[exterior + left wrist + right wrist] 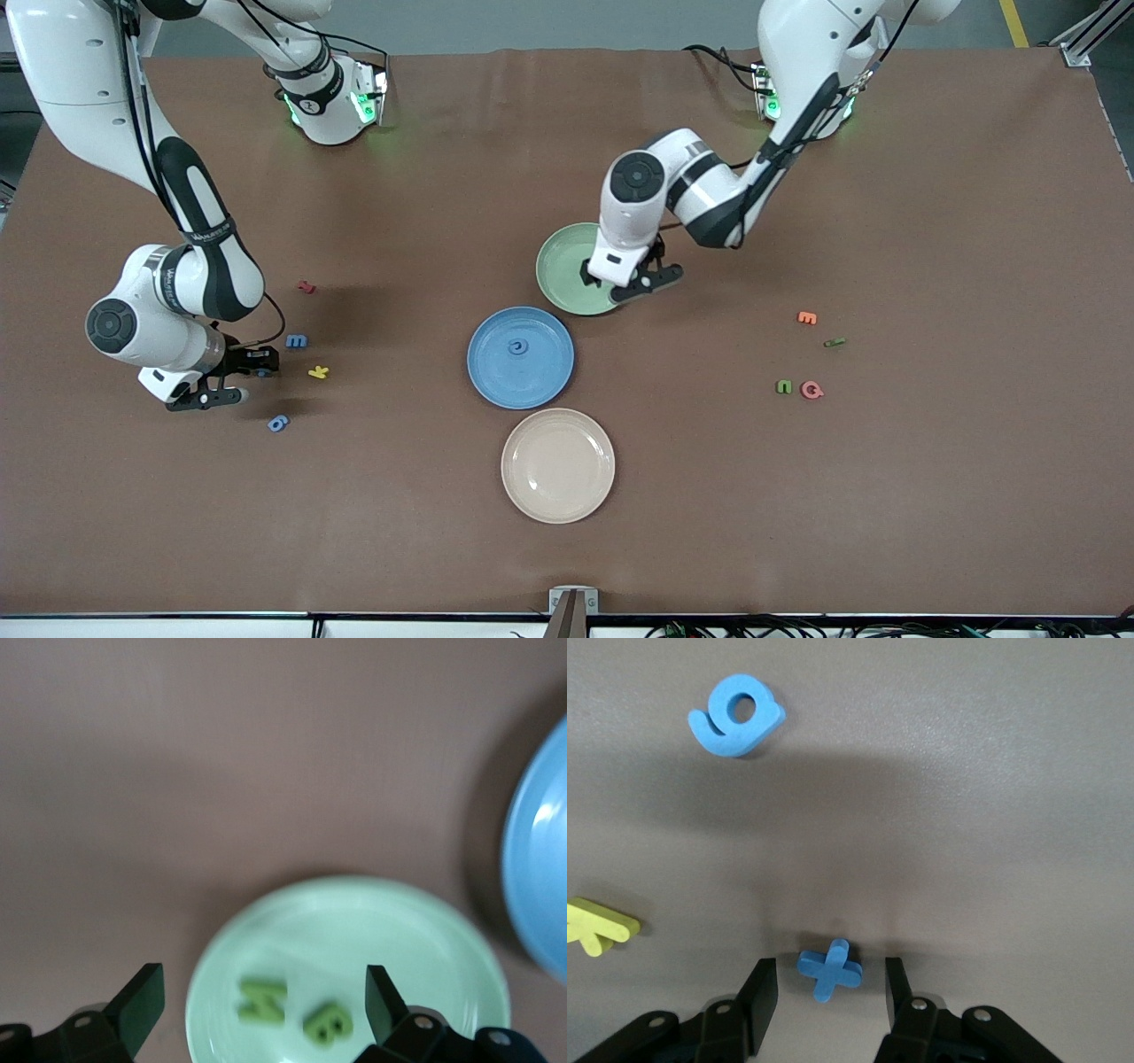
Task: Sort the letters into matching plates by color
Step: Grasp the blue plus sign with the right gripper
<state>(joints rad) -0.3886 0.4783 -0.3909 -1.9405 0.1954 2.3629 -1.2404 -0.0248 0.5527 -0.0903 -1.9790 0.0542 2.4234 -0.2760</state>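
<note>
My right gripper (232,377) is open low over the table, its fingers on either side of the blue + (830,969), shown in the right wrist view (830,964). The blue 6 (278,424) (735,715) and the blue m (296,340) lie close by. The blue c (516,347) lies in the blue plate (496,377). My left gripper (631,282) (263,974) is open and empty over the pale green plate (563,257) (354,930), which holds the green N (262,1002) and B (327,1023). The green u (784,386) and the thin green stroke (834,342) lie toward the left arm's end.
A beige plate (558,465) sits nearer the front camera than the blue plate. A red letter (306,287) and a yellow letter (318,372) lie near the right gripper. An orange letter (806,317) and a pink letter (811,390) lie beside the green letters.
</note>
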